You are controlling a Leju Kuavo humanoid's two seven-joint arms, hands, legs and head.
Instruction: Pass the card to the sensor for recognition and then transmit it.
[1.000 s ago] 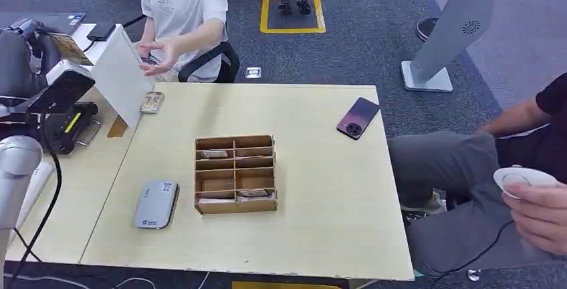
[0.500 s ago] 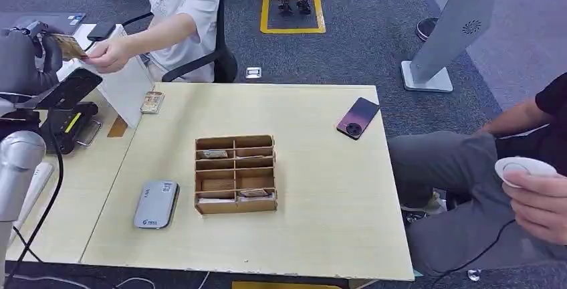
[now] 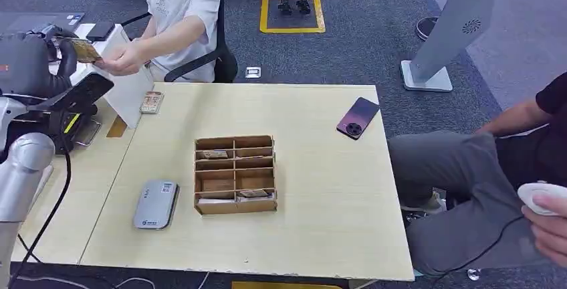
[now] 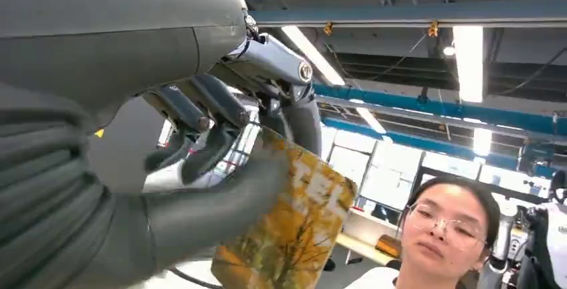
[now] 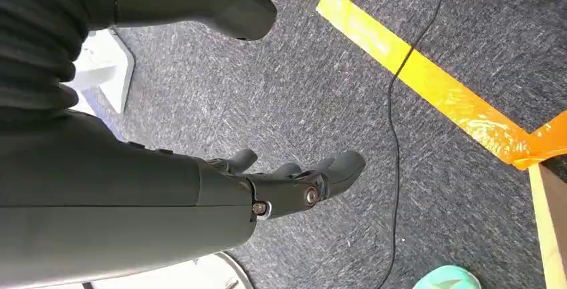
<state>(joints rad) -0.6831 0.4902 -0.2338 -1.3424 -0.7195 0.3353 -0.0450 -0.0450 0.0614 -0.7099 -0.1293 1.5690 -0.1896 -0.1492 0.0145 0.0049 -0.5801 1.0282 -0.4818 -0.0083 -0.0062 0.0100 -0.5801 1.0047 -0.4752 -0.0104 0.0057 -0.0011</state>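
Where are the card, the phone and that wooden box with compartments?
card [image 4: 294,235]: left wrist view, its yellow printed face.
phone [image 3: 358,118]: head view, middle of its back.
wooden box [image 3: 235,206]: head view, its front wall.

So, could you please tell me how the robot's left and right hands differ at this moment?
The left hand is raised and holds the card, pinched between thumb and fingers; the right hand holds nothing, its fingers loosely apart. The left hand is up by a person's hand, which touches the card; the right hand hangs over grey carpet beside yellow tape. Both are dark grey with ribbed wrist covers.
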